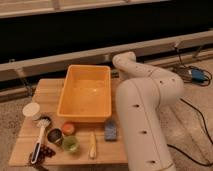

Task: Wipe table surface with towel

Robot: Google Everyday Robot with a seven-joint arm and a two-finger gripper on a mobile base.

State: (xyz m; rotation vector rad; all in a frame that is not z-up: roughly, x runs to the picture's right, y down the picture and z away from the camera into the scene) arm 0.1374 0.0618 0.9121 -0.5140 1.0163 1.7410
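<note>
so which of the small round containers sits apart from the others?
The white cup, alone at the left edge; the rest cluster near the brush. Gripper not in view.

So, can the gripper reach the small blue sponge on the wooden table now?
Hard to say: the gripper is out of view, hidden by the white arm. The small blue sponge lies uncovered beside that arm, near the orange plastic bin.

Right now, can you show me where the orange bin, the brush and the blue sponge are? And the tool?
orange bin [86, 116]: camera view, near rim.
brush [39, 135]: camera view, white handle.
blue sponge [110, 130]: camera view, top face.
tool: not in view; only the white arm [145, 107] shows, on its body.
</note>
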